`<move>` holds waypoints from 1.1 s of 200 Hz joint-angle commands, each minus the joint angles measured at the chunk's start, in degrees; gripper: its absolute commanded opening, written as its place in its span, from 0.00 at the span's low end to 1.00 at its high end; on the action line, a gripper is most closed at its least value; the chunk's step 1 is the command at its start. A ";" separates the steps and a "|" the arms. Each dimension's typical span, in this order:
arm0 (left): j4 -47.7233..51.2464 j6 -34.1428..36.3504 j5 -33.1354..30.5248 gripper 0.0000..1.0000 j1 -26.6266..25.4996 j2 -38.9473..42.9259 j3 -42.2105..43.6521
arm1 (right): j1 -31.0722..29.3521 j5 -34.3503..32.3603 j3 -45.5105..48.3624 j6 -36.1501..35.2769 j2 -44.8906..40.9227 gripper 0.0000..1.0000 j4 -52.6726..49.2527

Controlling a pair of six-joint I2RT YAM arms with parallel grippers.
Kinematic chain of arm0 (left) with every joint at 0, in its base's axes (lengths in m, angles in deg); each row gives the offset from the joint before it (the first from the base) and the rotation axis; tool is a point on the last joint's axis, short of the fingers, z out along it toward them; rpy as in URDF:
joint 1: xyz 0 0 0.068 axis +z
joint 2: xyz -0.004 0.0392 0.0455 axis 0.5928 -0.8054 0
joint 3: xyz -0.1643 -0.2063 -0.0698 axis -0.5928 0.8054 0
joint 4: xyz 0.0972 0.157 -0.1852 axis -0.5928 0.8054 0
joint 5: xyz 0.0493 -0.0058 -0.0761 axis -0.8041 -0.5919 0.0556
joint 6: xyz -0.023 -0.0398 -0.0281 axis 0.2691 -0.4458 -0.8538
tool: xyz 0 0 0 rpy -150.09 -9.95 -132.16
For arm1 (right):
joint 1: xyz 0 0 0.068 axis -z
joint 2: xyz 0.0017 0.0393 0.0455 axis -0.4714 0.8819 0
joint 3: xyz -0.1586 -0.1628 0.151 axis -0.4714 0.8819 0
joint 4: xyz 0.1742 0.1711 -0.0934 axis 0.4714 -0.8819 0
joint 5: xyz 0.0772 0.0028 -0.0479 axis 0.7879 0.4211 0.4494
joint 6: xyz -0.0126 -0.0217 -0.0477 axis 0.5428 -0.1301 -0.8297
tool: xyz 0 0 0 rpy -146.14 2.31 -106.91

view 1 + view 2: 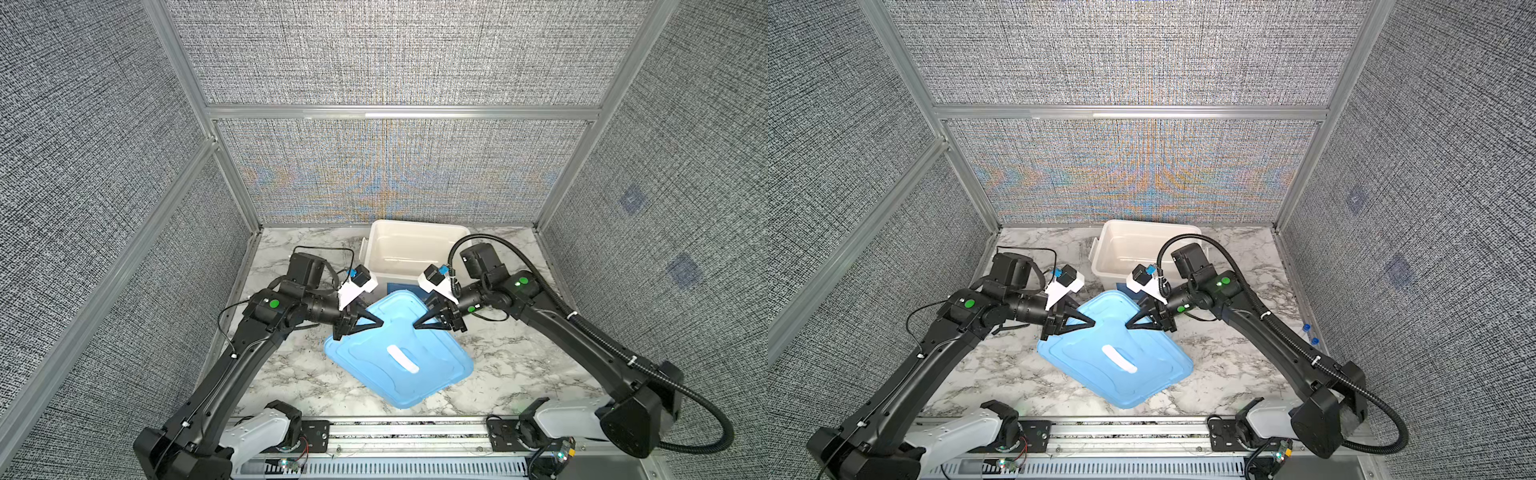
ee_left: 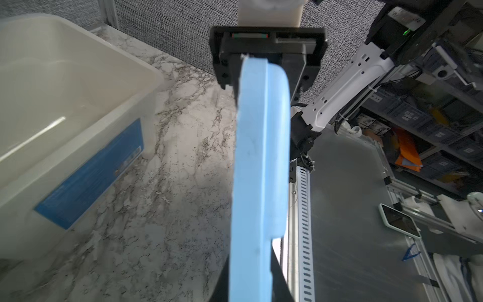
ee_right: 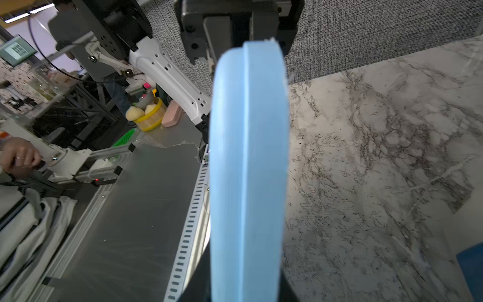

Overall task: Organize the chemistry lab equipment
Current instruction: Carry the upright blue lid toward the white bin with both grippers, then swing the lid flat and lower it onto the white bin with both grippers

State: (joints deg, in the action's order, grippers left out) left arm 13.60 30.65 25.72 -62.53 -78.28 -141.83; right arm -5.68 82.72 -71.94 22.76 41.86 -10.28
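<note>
- Blue lid fills the centre of both wrist views edge-on, running from the wrist mount at the upper frame edge down to the lower frame edge.
- Left fingers pinch the lid's left edge. In the left wrist view a dark finger lies against each face of the rim.
- Right fingers straddle the lid's right edge. Whether they press on it or stand slightly off it cannot be told.
- In both top views the lid sits mid-frame, turned diagonally, with its white handle facing up. Whether its near corner rests on the marble bench cannot be told.
- White tub, uncovered, stands at the upper centre of the bench, just beyond the lid. Its blue label is on the wall facing the lid.
- Blue-capped tubes appear in a top view as two small blue caps at the right edge of the bench, between the right arm and the side wall, well apart from lid and tub. Their clear bodies are too faint to trace.
</note>
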 commanded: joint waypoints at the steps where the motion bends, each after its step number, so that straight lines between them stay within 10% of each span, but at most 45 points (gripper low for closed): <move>1: -6.74 -4.40 -5.33 0.00 0.33 0.92 0.08 | -0.21 -4.94 0.22 1.81 -0.63 0.36 2.22; 89: -26.09 -25.55 -14.15 0.00 0.33 8.47 0.74 | 7.02 -30.81 3.34 32.47 -15.21 0.76 22.82; 143: -33.89 -38.97 -15.47 0.00 0.33 4.01 -3.29 | 5.02 -30.95 13.93 13.58 -25.19 0.61 32.44; 178: -41.43 -53.03 -13.26 0.00 0.33 0.78 -4.43 | -2.78 -43.49 15.86 -0.55 -23.64 0.52 26.50; 200: -40.29 -55.48 -14.70 0.00 0.33 -0.64 -6.35 | -2.87 -53.52 16.05 4.75 -23.05 0.61 27.26; 220: -39.71 -58.52 -16.59 0.00 0.35 -3.07 -8.00 | -0.54 -48.25 14.82 7.41 -22.81 0.79 21.53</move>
State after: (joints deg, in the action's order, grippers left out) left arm -22.94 -21.30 10.90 -62.20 -79.38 -148.12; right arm -7.88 36.43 -56.07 28.14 18.85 15.99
